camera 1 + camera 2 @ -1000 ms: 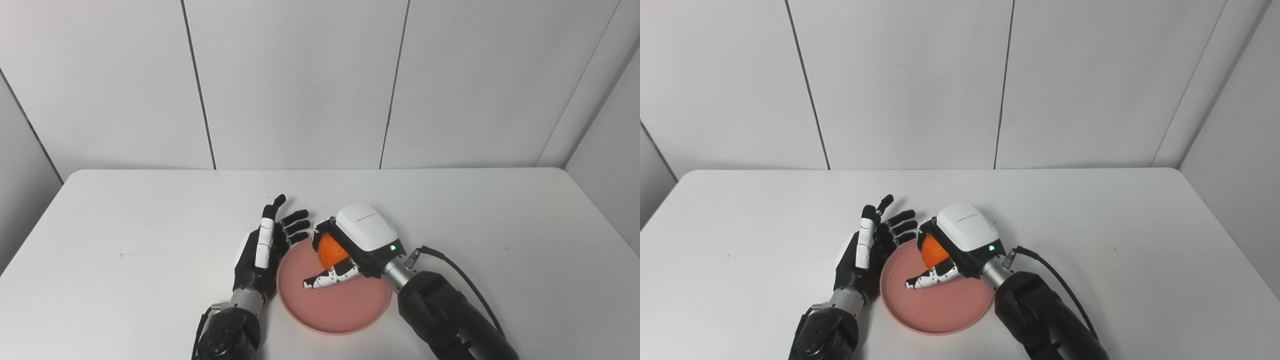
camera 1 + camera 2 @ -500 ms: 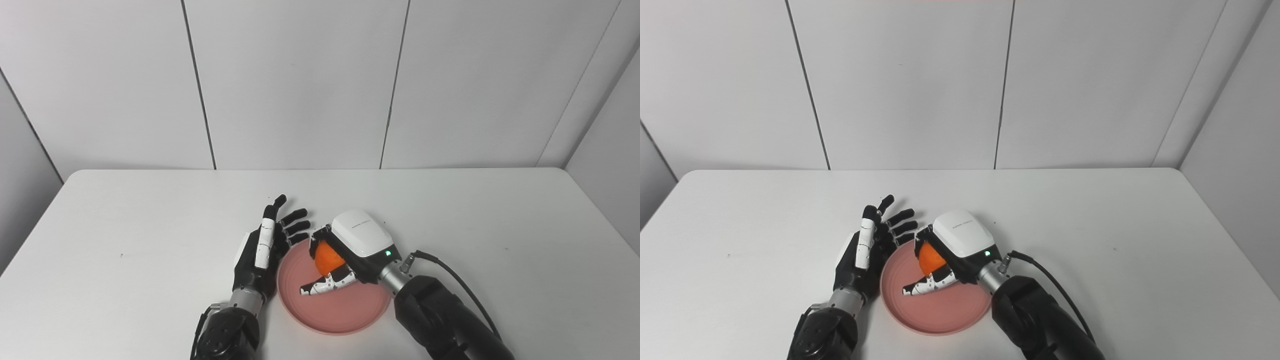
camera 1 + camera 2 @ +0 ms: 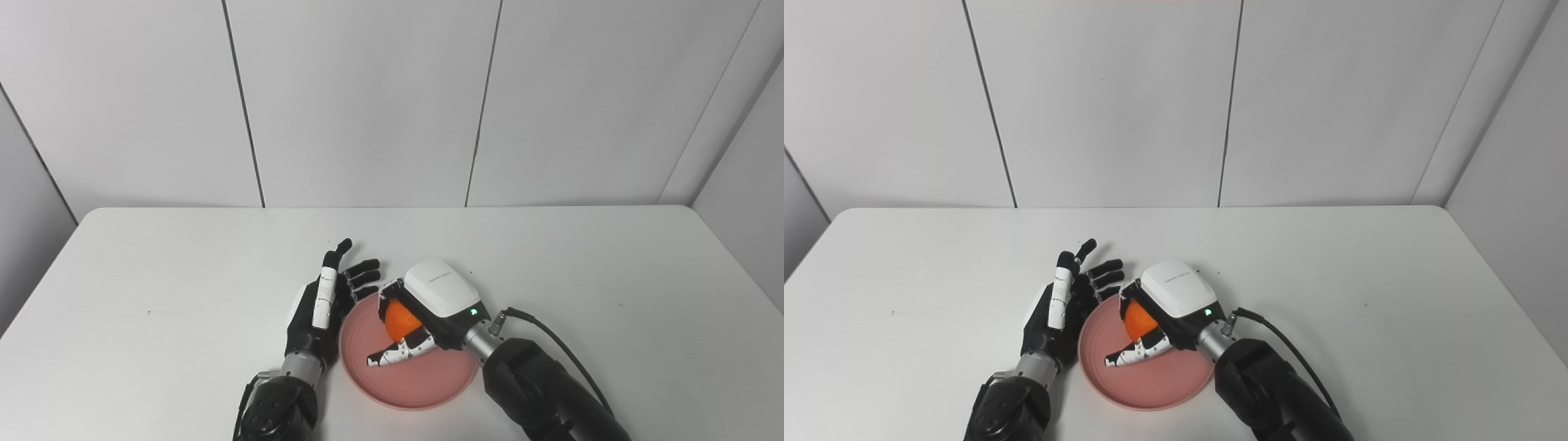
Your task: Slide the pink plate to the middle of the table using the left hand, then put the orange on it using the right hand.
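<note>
Left eye view: one orange is being held in the closed fingers of the right hand over the far part of one pink plate, which is lying on the white desk. The left hand is being kept open, fingers spread, empty, beside the plate's left rim.

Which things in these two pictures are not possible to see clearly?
- Underside of the orange, both views: the right hand covers it, so contact with the pink plate is unclear.
- Plate's left rim: the left hand hides any touching.
- Both arms: cut by the bottom edge.
</note>
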Controlling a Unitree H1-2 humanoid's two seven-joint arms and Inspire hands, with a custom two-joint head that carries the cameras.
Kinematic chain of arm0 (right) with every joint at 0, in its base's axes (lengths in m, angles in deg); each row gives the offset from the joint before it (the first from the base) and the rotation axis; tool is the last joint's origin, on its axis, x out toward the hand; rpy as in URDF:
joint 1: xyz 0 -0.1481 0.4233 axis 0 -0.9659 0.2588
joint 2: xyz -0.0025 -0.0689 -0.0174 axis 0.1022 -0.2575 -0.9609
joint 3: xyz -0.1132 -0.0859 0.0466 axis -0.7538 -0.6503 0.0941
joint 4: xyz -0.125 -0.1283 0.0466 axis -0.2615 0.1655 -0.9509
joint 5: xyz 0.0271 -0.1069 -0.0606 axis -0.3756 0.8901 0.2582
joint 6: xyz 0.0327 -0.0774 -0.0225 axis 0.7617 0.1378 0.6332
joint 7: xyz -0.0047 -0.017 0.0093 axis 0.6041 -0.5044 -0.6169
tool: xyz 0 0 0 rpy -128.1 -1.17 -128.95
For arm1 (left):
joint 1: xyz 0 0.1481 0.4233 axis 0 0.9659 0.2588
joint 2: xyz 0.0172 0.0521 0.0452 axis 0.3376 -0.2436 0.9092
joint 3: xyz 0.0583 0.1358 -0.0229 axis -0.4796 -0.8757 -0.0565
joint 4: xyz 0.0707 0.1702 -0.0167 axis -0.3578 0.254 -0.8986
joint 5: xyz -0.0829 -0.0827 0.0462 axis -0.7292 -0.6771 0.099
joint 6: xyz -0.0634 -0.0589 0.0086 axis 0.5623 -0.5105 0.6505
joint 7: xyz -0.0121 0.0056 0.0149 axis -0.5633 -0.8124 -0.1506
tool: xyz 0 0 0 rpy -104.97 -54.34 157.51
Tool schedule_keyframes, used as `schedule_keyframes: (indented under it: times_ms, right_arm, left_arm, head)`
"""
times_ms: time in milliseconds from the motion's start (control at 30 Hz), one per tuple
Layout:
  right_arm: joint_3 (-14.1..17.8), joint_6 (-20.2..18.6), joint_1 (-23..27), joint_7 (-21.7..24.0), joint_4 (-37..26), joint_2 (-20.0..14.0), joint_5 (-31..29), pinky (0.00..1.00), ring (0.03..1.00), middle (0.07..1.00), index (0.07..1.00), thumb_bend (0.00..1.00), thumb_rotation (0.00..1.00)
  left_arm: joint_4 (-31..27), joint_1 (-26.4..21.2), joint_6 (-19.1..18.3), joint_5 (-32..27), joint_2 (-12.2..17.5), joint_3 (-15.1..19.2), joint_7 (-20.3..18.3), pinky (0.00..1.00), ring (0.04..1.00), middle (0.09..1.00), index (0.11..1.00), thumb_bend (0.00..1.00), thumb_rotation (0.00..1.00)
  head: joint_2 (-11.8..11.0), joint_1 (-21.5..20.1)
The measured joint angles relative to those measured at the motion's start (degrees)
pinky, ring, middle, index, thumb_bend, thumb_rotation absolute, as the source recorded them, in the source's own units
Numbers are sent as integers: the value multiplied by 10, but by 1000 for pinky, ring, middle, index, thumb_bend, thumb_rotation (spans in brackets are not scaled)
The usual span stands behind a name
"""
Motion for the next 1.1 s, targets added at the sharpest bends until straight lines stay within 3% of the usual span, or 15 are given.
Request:
schedule_keyframes:
  times_ms: [33,167,267,400,900,1100]
  right_arm:
    - [2,0,0,5,-1,0,-2,244,316,398,419,773,635]
    - [7,0,0,23,-6,0,-5,325,399,485,509,843,705]
    - [10,0,0,35,-11,-1,-5,425,502,565,598,907,810]
    - [10,0,0,42,-16,-2,-6,452,536,600,645,927,849]
    - [15,0,0,59,-19,-3,-9,497,530,597,634,956,877]
    - [15,0,0,52,-18,-3,-9,507,537,598,623,956,881]
  left_arm:
    - [0,0,0,1,0,0,0,675,708,685,918,1000,951]
    - [0,0,0,10,1,-3,0,673,682,674,917,1000,962]
    - [0,0,0,12,0,-2,1,621,690,703,921,1000,955]
    - [0,0,0,12,0,-2,1,595,690,711,926,1000,954]
    - [0,0,0,13,0,-1,2,626,706,720,924,1000,945]
    - [0,0,0,12,0,-1,2,703,725,725,921,1000,949]
  head:
    - [0,0]
    - [0,-1]
    - [-1,-2]
    - [-2,-2]
    - [-2,-3]
    - [-3,-3]
